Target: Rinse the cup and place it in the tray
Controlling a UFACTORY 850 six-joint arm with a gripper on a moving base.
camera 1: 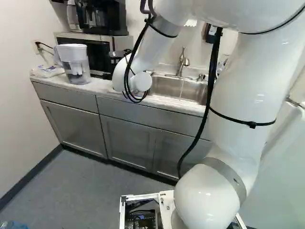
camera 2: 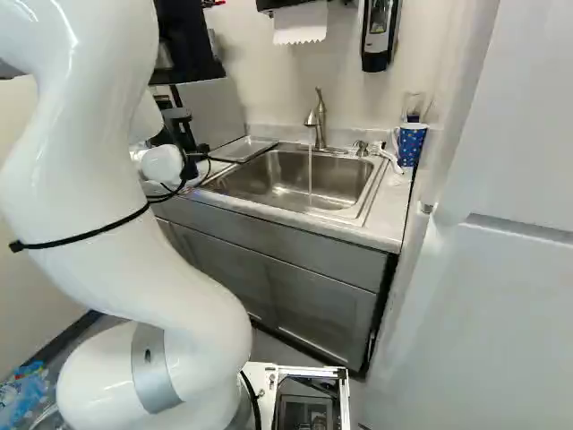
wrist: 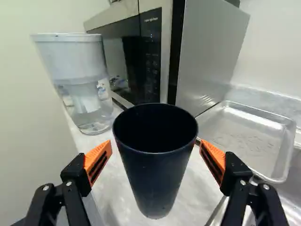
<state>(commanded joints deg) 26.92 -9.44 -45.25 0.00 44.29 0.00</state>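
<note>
Looking at a black cup [wrist: 157,181], upright on the counter [wrist: 110,190] near the microwave [wrist: 209,52], with the gripper [camera 2: 190,164] fingers spread apart either side of it. Water pitcher's [wrist: 77,70] by the microwave's front, metal tray's [wrist: 249,136] beside the microwave, sink's [camera 2: 277,184] farther from it, faucet [camera 2: 319,121] running lol.

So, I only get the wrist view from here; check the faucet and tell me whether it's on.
Observer: It's on: in the right base view, a thin stream of water falls from the faucet into the sink.
Operator: Tell me what stands on the counter beyond the sink, on the side away from the tray.
Observer: A blue patterned cup stands there, near the wall.
Operator: Now tell me what's mounted above.
Observer: A soap dispenser is on the wall, higher than the faucet.
</note>
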